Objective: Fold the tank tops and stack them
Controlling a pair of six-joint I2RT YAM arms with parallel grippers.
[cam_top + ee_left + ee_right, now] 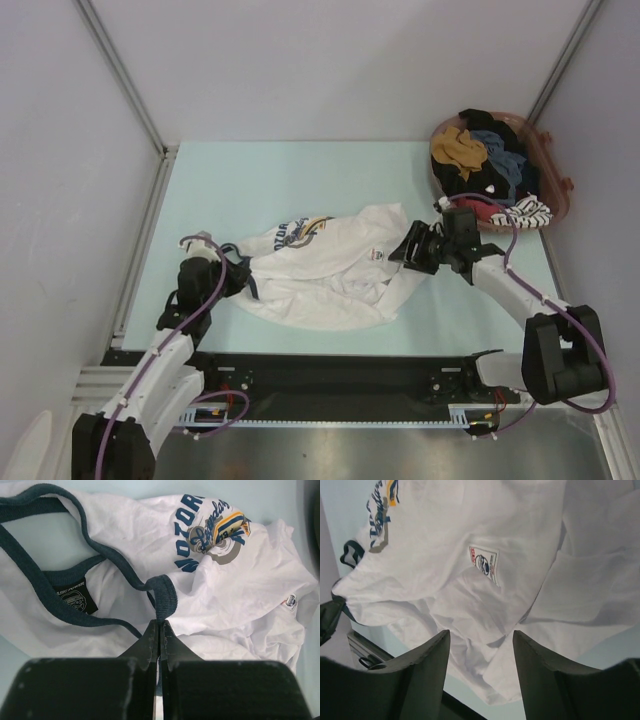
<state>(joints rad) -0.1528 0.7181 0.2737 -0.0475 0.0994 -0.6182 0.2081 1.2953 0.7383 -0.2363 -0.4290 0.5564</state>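
On navy strap (165,592), left claw (159,624) tight

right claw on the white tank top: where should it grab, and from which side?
Probably the hem end by the small woven label, coming down from the right. The white tank top lies rumpled, its navy strap pinched in the shut left claw; the open right claw hovers over the opposite end, so a pinch there could stretch the cloth flat.

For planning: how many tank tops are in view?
1. The white tank top lies crumpled on the table, strap in the left gripper. Others may hide in the basket.
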